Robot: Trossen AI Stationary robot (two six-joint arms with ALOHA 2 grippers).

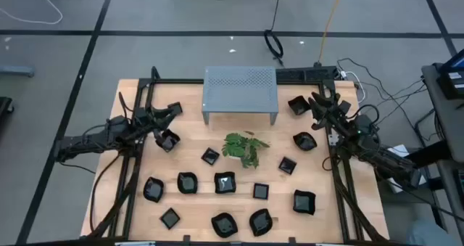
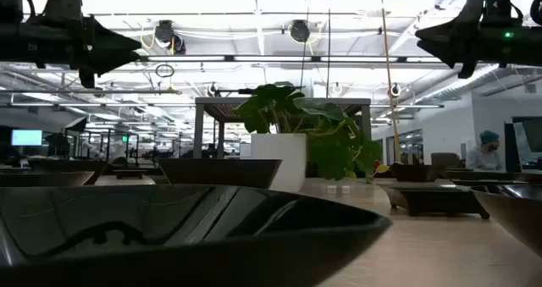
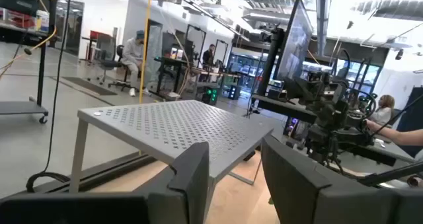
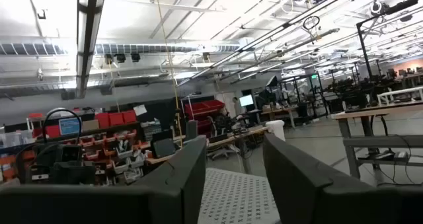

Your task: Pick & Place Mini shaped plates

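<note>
Several small glossy black plates lie scattered on the wooden table (image 1: 362, 202), most in its near half, such as a wavy one (image 1: 225, 182) and a square one (image 1: 261, 191). One plate (image 1: 168, 141) lies just near of my left gripper (image 1: 176, 109), another (image 1: 297, 104) just left of my right gripper (image 1: 319, 101). Both grippers hover high above the table, level and open, with nothing between the fingers. The left wrist view looks past the left gripper (image 3: 234, 151) at the grey stand (image 3: 172, 125). The right gripper (image 4: 234, 151) also faces the stand (image 4: 238, 194).
A grey perforated metal stand (image 1: 241, 93) stands at the far middle of the table, a green leafy sprig (image 1: 245, 148) just near of it. Black frame rails (image 1: 130, 173) run along both sides. In the low view a plate rim (image 2: 195, 228) fills the foreground.
</note>
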